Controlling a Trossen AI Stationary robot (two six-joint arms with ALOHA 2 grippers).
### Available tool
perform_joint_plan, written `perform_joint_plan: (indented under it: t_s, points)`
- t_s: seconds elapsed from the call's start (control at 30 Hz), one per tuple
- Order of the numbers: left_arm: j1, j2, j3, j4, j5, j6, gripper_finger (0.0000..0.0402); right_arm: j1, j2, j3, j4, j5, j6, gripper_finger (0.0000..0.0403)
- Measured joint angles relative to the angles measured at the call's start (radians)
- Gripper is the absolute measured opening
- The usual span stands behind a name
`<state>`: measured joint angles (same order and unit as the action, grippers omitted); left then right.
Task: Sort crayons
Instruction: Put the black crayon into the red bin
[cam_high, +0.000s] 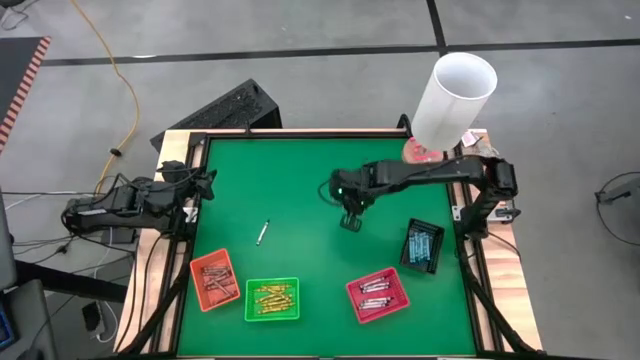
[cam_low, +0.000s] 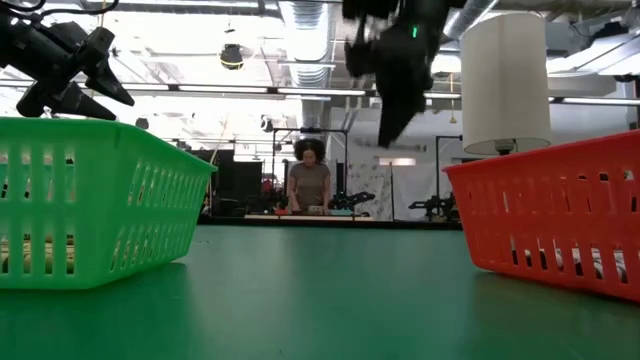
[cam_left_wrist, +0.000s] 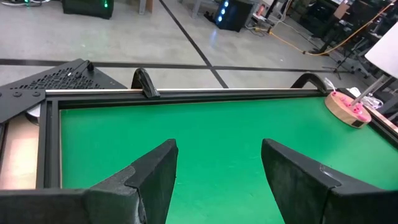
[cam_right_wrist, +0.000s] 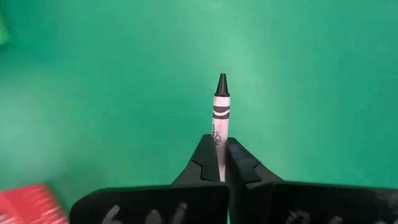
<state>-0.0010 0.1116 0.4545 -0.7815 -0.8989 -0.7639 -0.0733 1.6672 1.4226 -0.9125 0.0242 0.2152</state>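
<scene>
My right gripper (cam_high: 350, 221) hangs over the middle of the green table, shut on a silvery grey crayon (cam_right_wrist: 221, 111) with a dark tip. Another grey crayon (cam_high: 263, 233) lies flat on the mat to its left. Along the near side stand an orange tray (cam_high: 215, 281) with reddish-brown crayons, a green tray (cam_high: 272, 299) with yellow-gold ones and a red tray (cam_high: 378, 294) with grey ones. A black tray (cam_high: 422, 246) with light blue ones is at the right. My left gripper (cam_left_wrist: 217, 152) waits open above the table's left edge. My right gripper pinches the crayon's wrapped shaft (cam_right_wrist: 219, 139) between its two fingertips (cam_right_wrist: 202, 163). The fingers slant steeply down from above and lie along the crayon. Its dark tip (cam_right_wrist: 221, 84) sticks out beyond them, and the crayon is lifted clear of the mat.
A tall white cylinder (cam_high: 455, 95) on a wooden disc (cam_left_wrist: 348, 111) stands at the far right corner. A black frame (cam_left_wrist: 186, 92) edges the mat. Beyond the far edge lies a black keyboard-like thing (cam_high: 225, 110), and a person (cam_low: 308, 182) stands in the room behind.
</scene>
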Motion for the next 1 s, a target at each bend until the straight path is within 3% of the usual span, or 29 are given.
perform_joint_plan:
  t_s: [0.23,0.43,0.6,0.8,1.0]
  points:
    - [0.0,0.0,0.0,0.0,0.0,0.0,0.0223,0.239,0.0,0.084,-0.124,0.0,0.153,0.0001]
    - [0.0,0.0,0.0,0.0,0.0,0.0,0.0223,0.437,0.002,0.089,-0.191,0.006,0.398,0.0001]
    - [0.0,0.0,0.0,0.0,-0.001,0.0,0.0223,0.581,0.003,0.089,-0.186,0.072,0.56,0.0001]
    - [0.0,0.0,0.0,0.0,-0.001,0.0,0.0223,0.688,0.021,0.089,-0.177,0.207,0.652,0.0002]
    - [0.0,0.0,0.0,0.0,-0.002,0.0,0.0223,0.732,0.096,0.089,-0.175,0.216,0.644,0.0002]
